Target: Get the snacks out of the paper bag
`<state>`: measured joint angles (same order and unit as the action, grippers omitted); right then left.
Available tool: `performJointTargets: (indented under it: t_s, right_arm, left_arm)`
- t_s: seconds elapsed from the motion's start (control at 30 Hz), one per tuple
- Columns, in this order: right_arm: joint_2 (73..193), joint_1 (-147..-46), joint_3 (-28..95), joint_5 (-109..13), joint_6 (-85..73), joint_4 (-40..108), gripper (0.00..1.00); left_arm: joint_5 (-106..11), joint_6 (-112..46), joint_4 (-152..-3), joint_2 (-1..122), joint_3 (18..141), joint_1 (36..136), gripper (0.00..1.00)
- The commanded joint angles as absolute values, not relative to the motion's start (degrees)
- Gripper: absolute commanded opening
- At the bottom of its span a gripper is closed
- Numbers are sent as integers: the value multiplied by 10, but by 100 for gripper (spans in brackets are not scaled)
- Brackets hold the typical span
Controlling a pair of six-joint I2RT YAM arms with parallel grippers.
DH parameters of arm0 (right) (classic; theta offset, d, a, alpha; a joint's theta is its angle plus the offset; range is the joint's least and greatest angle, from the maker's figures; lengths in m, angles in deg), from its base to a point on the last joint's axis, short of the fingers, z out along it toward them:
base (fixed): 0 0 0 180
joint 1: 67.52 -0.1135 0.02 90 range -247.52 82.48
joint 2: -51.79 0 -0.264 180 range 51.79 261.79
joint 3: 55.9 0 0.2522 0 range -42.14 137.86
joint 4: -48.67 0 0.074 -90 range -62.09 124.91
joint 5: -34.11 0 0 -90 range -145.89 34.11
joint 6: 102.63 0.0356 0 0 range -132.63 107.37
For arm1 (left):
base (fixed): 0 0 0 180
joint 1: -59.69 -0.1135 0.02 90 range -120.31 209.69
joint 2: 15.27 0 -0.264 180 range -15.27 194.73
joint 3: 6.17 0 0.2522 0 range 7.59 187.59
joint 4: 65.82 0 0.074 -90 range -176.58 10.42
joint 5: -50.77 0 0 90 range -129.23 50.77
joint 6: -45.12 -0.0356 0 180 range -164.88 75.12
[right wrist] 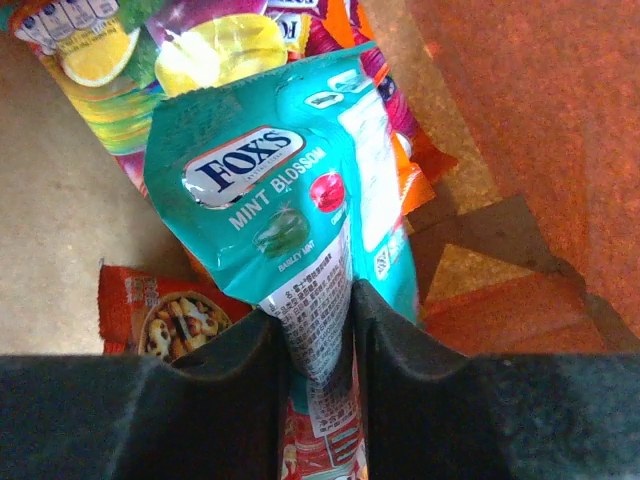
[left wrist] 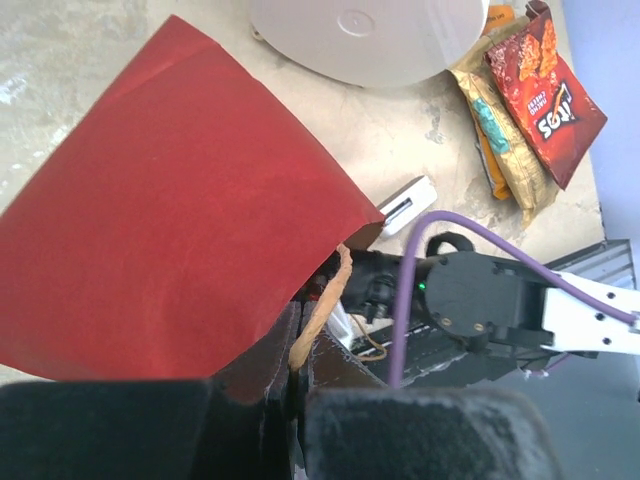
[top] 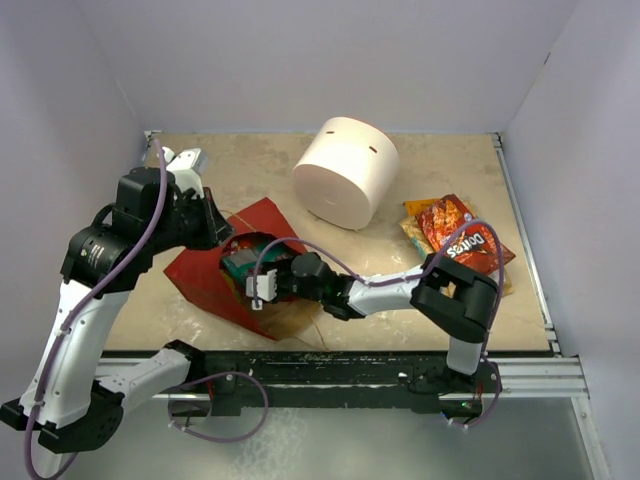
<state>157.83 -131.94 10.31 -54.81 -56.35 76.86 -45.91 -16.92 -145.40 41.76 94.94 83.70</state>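
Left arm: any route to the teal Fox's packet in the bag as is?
Probably not. The left gripper is shut on the paper bag rim, and the right gripper sits in the opening, clamped on the teal packet.

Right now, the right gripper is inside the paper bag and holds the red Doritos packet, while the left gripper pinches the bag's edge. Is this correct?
Not quite: the right gripper holds the teal Fox's mint packet, as the right wrist view shows. The red Doritos packet lies outside the paper bag. The rest is right.
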Motion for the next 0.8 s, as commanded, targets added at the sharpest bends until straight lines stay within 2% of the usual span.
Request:
performJointTargets:
  t_s: [0.0,0.23,0.33,0.6,0.77]
  right_arm:
    - [1519,-1317,95,-497,-519,746,28]
    - [1463,-1316,124,-429,-459,624,6]
    - [1429,-1316,128,-413,-424,586,0]
    - [1296,-1314,99,-425,-299,553,0]
    - [1208,-1314,113,-478,-189,493,0]
  left_arm:
    - [-445,-202,-1441,424,992,834,0]
    - [-443,-176,-1422,418,981,834,0]
    - [-439,-160,-1409,415,974,834,0]
    - [-405,-117,-1374,401,950,834,0]
    - [-398,-99,-1358,397,933,834,0]
